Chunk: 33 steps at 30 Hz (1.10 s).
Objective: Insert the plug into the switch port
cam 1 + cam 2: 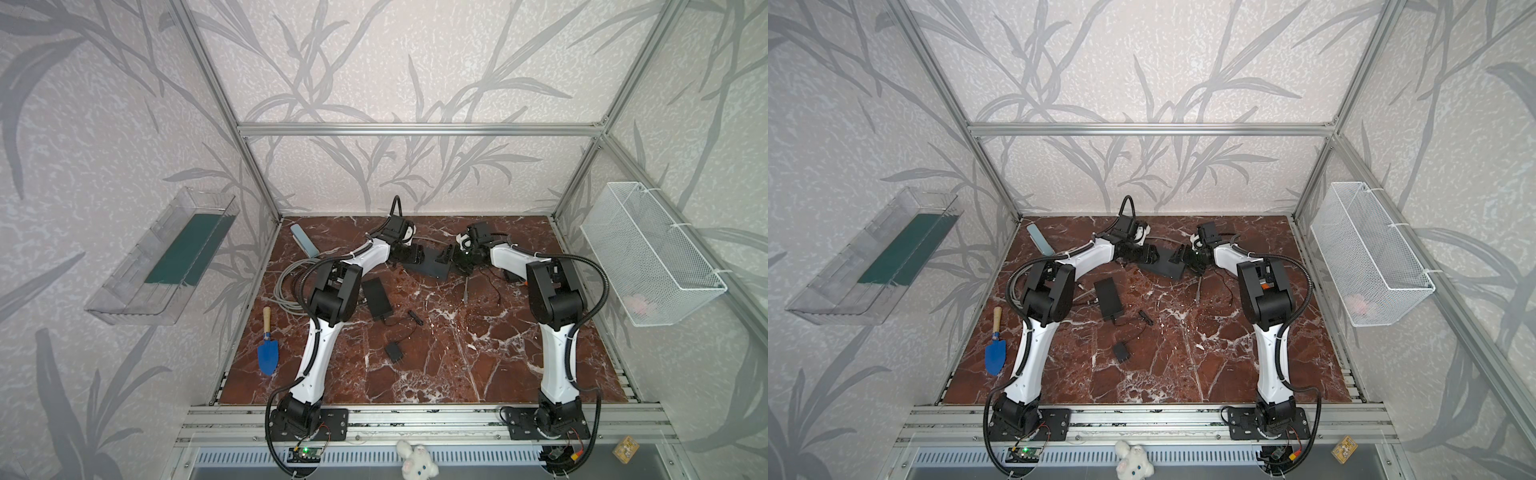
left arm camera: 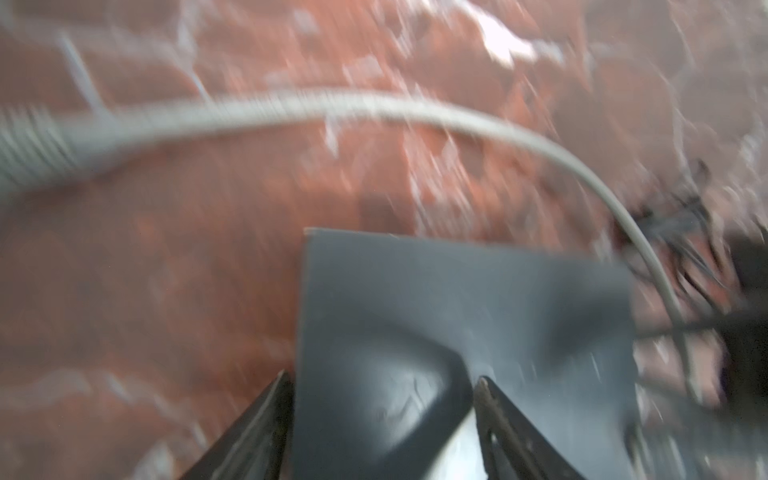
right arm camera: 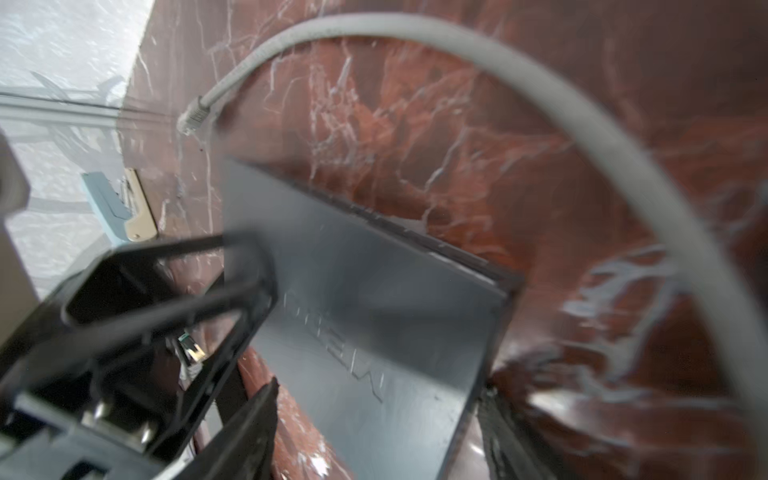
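Plush toy (image 1: 415, 463), white, sits nearest the lens at 6 o'clock, off the table (image 1: 457, 353).

Both top views: the switch (image 1: 430, 268), a flat dark box, lies at 12 o'clock on the table. The left gripper (image 1: 409, 254) is at its 9 o'clock end and the right gripper (image 1: 452, 254) at its 3 o'clock end. A grey cable coil (image 1: 282, 286) rests at 9 o'clock. The plug cannot be picked out here.

Left wrist view (blurred): the left gripper's jaws stand apart and hold nothing. One fingertip (image 2: 282, 386) is just off the switch's side edge and the other is over its top. The cable (image 2: 374, 108) arcs beyond.

Right wrist view: the right gripper's jaws are spread wide astride the switch's end, with a finger at each edge; whether they press cannot be told. The plug (image 3: 193, 114) lies free on the table beyond the switch's far corner, in neither gripper.

Step in hand, as judged: steadying the switch. Brace the box square, leaving its dark long edge, likely the port side, exposed. Then take the plug by its boot, keep the latch tab clear of the pads, and drive it straight along the port's axis.
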### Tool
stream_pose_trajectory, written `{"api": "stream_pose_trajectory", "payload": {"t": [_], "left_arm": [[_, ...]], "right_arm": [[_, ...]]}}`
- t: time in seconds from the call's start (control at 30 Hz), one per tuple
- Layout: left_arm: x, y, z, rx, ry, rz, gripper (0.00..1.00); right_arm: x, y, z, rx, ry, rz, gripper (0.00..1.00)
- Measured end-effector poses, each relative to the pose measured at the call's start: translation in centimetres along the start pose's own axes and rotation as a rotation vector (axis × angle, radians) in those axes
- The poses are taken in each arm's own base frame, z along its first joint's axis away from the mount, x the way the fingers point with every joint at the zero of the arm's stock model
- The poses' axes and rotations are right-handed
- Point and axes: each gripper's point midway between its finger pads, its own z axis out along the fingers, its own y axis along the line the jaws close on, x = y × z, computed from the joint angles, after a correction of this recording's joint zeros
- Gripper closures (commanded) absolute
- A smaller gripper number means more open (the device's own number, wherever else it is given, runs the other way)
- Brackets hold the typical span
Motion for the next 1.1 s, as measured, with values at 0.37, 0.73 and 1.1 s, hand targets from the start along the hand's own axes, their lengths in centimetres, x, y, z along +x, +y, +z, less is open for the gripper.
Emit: {"api": "stream_pose_trajectory", "payload": {"t": [0.37, 0.73, 1.1], "left_arm": [[10.5, -9.6, -2.8, 0.180, 0.196, 0.017, 0.36], [8.9, -11.8, -8.6, 0.237, 0.131, 0.074, 0.48], [6.7, -10.5, -9.7, 0.151, 0.068, 0.121, 0.49]], "right_arm": [[-1.0, -2.7, -2.1, 0.050, 0.002, -0.076, 0.24], [1.4, -2.9, -7.4, 0.142, 0.034, -0.111, 0.38], [4.4, -13.2, -14.5, 0.390, -0.027, 0.124, 0.73]]}}
